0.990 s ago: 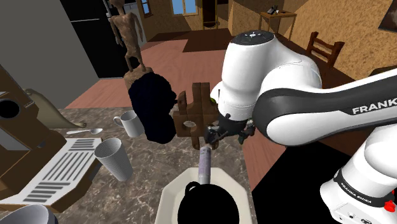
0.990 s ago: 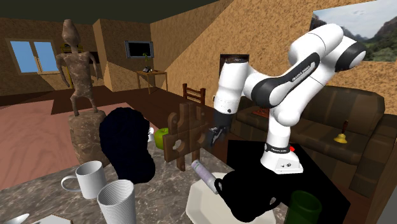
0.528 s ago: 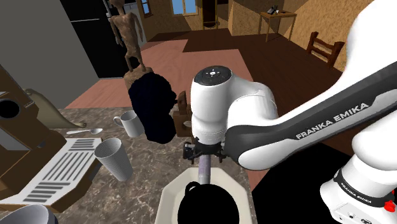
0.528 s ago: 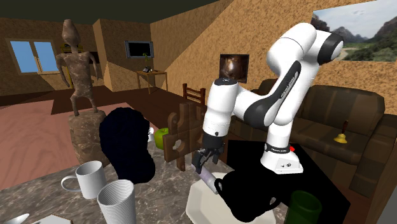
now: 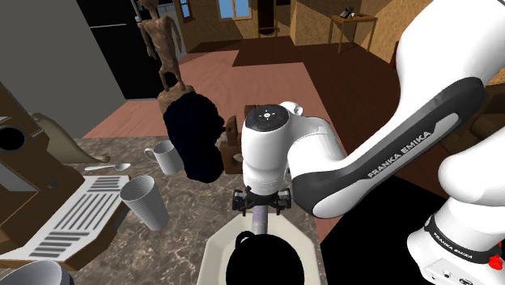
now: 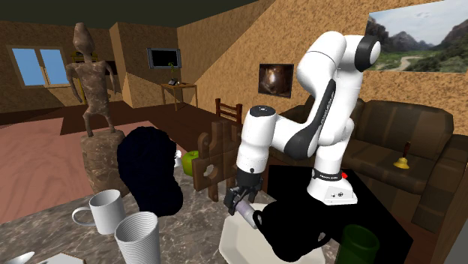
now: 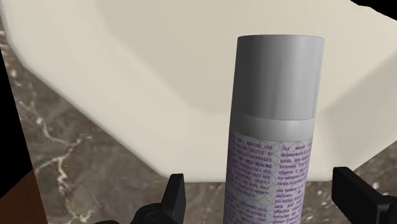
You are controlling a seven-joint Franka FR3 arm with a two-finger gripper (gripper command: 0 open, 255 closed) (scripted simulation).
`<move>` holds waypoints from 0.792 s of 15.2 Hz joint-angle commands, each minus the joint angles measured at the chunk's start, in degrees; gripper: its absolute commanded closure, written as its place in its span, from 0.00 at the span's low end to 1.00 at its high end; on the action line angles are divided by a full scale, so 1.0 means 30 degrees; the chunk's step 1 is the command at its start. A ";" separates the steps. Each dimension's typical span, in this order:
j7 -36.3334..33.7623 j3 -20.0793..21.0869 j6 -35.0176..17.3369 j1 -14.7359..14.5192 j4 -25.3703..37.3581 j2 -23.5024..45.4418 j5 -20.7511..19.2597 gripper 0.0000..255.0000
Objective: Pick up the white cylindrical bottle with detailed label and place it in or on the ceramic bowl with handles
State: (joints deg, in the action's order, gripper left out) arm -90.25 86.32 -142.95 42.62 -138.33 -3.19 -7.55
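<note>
- Your white arm (image 6: 300, 135) arched down in the middle of the view, with its black gripper (image 6: 238, 201) low over the marble counter (image 6: 187, 231).
- Just beneath the gripper, a pale bottle (image 6: 246, 215) leaned against the rim of the white bowl (image 6: 232, 244).
- At the view's left stood a white mug (image 6: 107, 208) and a ribbed cup (image 6: 137, 238).
</note>
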 commanded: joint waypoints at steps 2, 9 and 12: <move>-0.0248 0.0576 -0.0066 0.0574 0.0006 0.0174 -0.0338 0.00; -0.0241 0.0597 -0.0065 0.0595 0.0006 0.0169 -0.0329 1.00; -0.0256 0.0670 -0.0066 0.0673 0.0008 0.0185 -0.0355 1.00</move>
State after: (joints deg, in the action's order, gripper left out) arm -91.00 88.24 -143.13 44.56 -138.27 -2.66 -8.59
